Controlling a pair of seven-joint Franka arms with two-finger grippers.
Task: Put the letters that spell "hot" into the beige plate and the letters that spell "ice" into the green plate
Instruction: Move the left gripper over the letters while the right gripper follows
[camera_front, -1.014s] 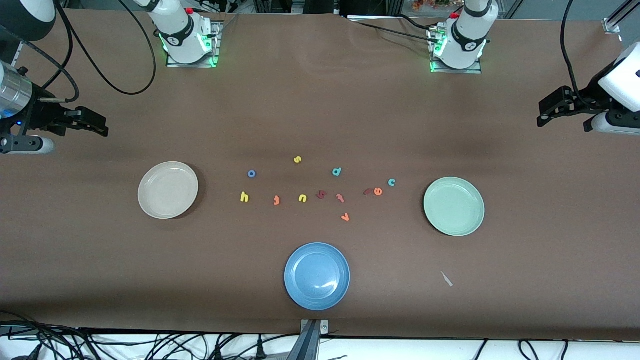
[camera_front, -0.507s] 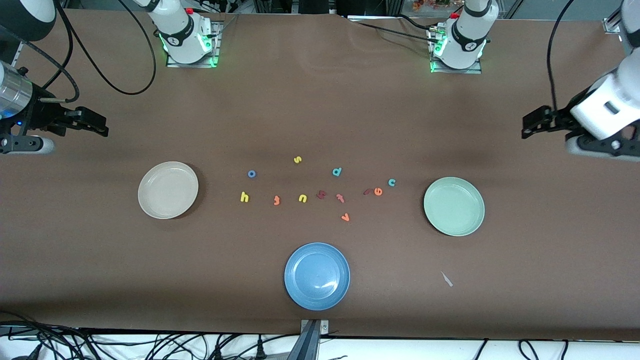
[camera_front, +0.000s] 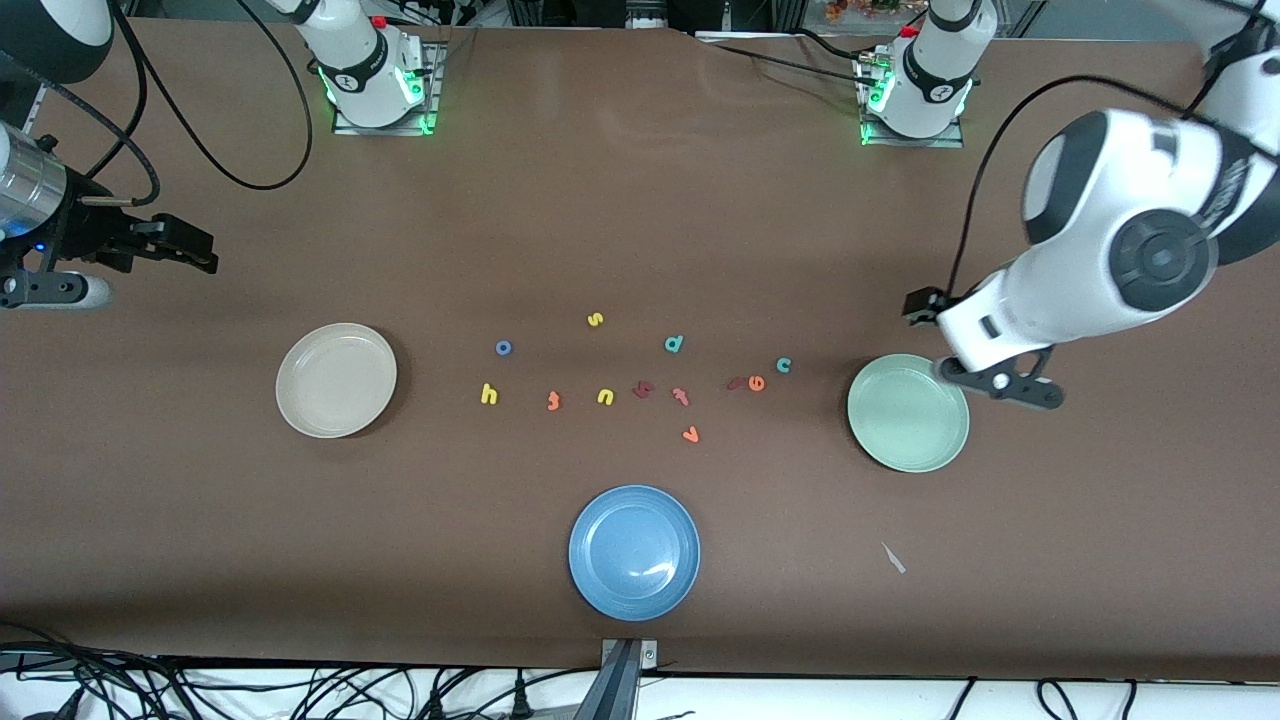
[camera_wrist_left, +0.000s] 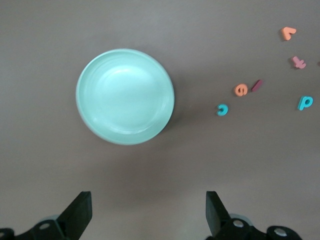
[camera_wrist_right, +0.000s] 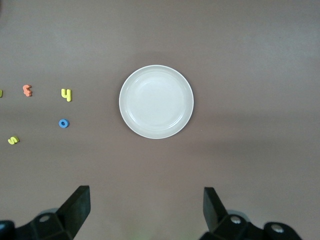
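The beige plate (camera_front: 336, 380) (camera_wrist_right: 156, 101) lies toward the right arm's end, the green plate (camera_front: 908, 412) (camera_wrist_left: 125, 96) toward the left arm's end. Between them are the yellow h (camera_front: 489, 394), blue o (camera_front: 503, 348), orange t (camera_front: 553, 401), dark red i (camera_front: 735, 383), orange e (camera_front: 756, 383) and teal c (camera_front: 784, 365). My left gripper (camera_front: 920, 305) (camera_wrist_left: 148, 197) hangs open and empty over the table beside the green plate. My right gripper (camera_front: 200, 255) (camera_wrist_right: 146, 192) waits open and empty at the right arm's end, above the table near the beige plate.
A blue plate (camera_front: 634, 552) sits nearest the front camera. Other letters lie among the task's own: yellow s (camera_front: 595, 320), yellow n (camera_front: 605, 397), teal d (camera_front: 674, 344), a dark red letter (camera_front: 643, 389), pinkish t (camera_front: 681, 396), orange v (camera_front: 690, 435). A small scrap (camera_front: 893, 558) lies near the front edge.
The left arm has swung in from the left arm's end of the table to beside the green plate. The right arm and the letters have not moved.
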